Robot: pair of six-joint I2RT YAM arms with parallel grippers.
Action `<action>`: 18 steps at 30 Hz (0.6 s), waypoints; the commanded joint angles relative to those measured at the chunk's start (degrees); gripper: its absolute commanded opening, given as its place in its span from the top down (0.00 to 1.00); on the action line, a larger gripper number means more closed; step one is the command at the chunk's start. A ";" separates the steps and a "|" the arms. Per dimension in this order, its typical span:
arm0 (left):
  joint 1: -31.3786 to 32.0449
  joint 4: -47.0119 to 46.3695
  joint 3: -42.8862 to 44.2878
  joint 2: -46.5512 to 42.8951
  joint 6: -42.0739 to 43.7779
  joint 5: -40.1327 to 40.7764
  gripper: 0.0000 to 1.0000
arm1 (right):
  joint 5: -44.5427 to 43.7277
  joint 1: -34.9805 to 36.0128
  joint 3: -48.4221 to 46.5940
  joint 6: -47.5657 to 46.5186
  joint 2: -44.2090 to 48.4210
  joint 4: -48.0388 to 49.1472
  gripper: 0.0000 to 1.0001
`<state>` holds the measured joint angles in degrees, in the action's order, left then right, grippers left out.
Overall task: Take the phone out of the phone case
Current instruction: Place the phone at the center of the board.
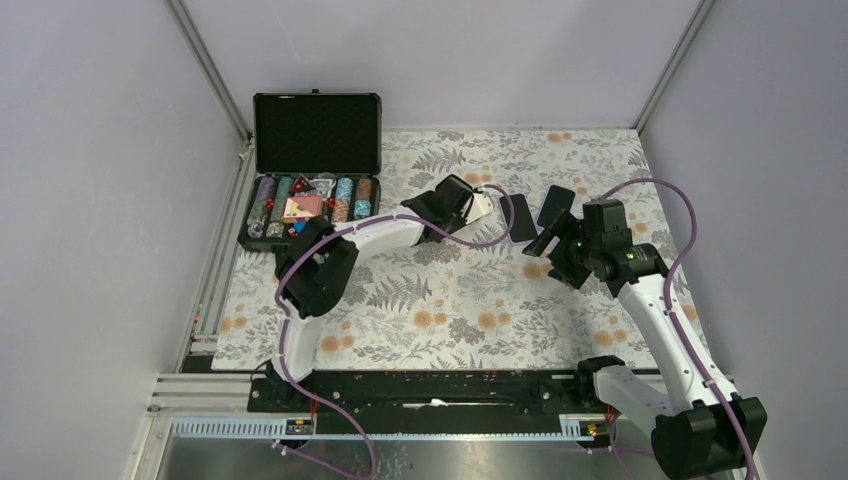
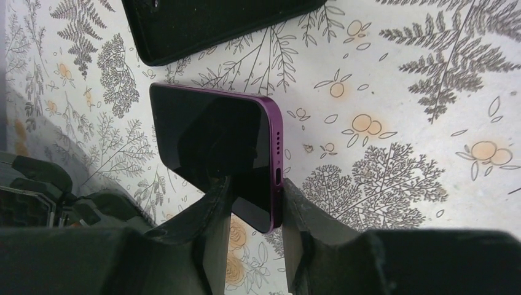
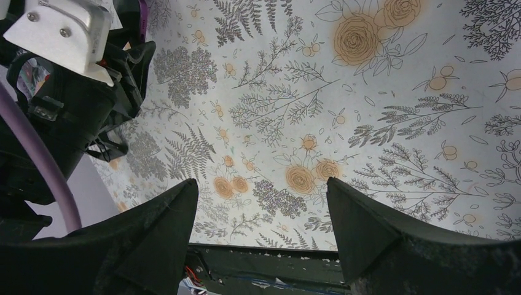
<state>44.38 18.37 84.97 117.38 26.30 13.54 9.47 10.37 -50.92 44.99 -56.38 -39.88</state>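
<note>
The purple phone (image 2: pixel 212 138), dark screen showing, has a corner of its port end between my left gripper's (image 2: pixel 253 212) fingers. That corner touches the right finger (image 2: pixel 307 212), and a gap separates it from the left finger, so the jaws stand a little apart. From above the phone (image 1: pixel 518 217) is mostly hidden under the left gripper (image 1: pixel 488 207). The black phone case (image 1: pixel 556 205) lies apart from it on the floral cloth, and shows as a dark slab (image 2: pixel 203 21) beyond the phone. My right gripper (image 3: pixel 261 230) is open and empty, near the case (image 1: pixel 552 258).
An open black case of poker chips (image 1: pixel 315 165) stands at the back left corner. Grey walls close in the table on three sides. The left arm (image 3: pixel 67 104) fills the left of the right wrist view, and the table's near rail (image 3: pixel 264 261) shows below.
</note>
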 commanded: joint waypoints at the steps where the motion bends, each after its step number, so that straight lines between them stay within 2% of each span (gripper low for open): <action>1: 0.36 1.93 1.86 1.88 -6.57 -6.33 0.74 | -1.04 -0.51 -1.26 -0.52 1.23 -0.74 0.16; 7: 0.40 2.35 2.02 2.83 -8.91 -9.86 0.62 | -1.33 -0.94 -0.57 -0.52 1.81 -1.46 0.17; 18: 0.42 5.63 5.45 5.54 -10.69 -13.27 0.56 | -2.13 -1.52 -0.26 -1.67 2.02 -3.24 0.17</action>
<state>44.71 21.80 88.55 121.99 17.47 3.64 8.82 9.30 -50.92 44.29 -55.42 -41.78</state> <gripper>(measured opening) 0.427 0.829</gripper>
